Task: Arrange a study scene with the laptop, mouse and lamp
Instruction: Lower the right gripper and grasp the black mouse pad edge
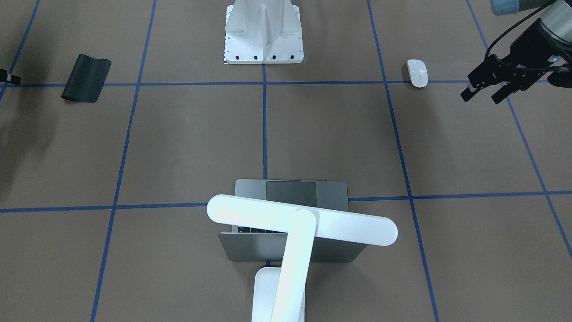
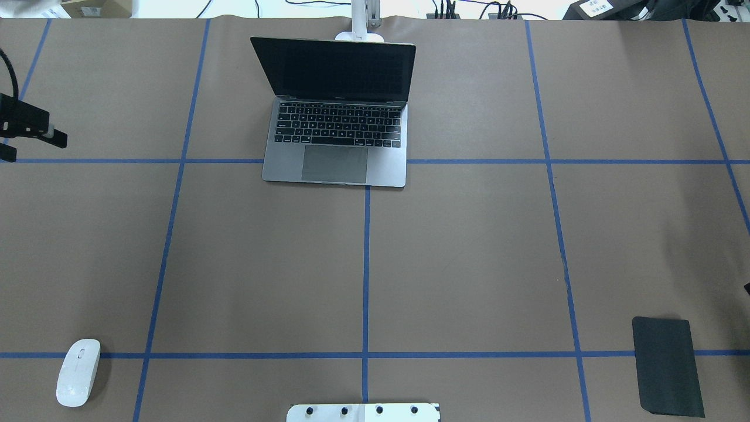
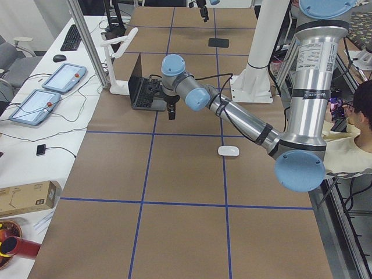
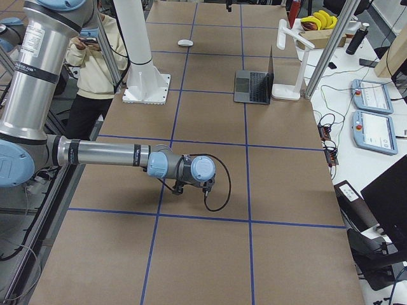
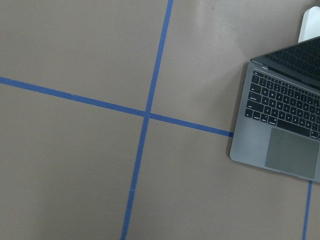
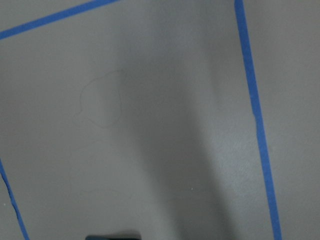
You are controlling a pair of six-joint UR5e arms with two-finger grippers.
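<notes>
The laptop [image 2: 334,170] stands open at the far middle of the table, its keyboard facing the robot. The white lamp [image 1: 299,220] stands just behind it, its bar head over the lid. The white mouse [image 2: 78,372] lies near the robot on its left side. My left gripper [image 1: 481,96] is open and empty, held above the table between the mouse and the laptop's row, apart from both. Of my right gripper only a black edge [image 1: 9,79] shows in the front view, but it is open.
A black mat [image 2: 668,366] lies near the robot on its right side. The white ribbed pedestal [image 1: 263,33] stands at the robot's base. Blue tape lines cross the brown table. Tablets and cables lie on a side bench behind the lamp [image 4: 375,114].
</notes>
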